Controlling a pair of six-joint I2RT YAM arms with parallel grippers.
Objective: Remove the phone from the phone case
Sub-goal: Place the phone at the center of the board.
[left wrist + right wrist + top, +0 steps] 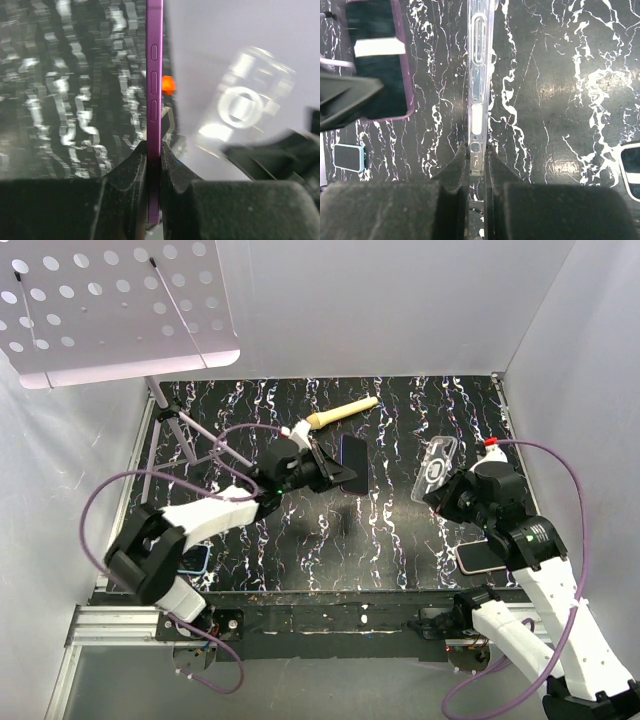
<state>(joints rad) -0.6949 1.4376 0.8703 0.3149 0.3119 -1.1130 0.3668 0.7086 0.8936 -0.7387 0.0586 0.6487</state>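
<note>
Left gripper [154, 150] is clamped on the phone [154, 100] over the bench [400, 550] middle; right gripper [477, 150] is clamped on the case [478, 75] nearer the right edge. Hold both firm, then lower each flat, well apart

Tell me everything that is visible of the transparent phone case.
The phone case is clear, glossy plastic with a white ring on its back and button cut-outs along its side. It is empty and held in the air, edge-on to the right wrist camera. The right pincer is shut on one end; nothing else touches it.
</note>
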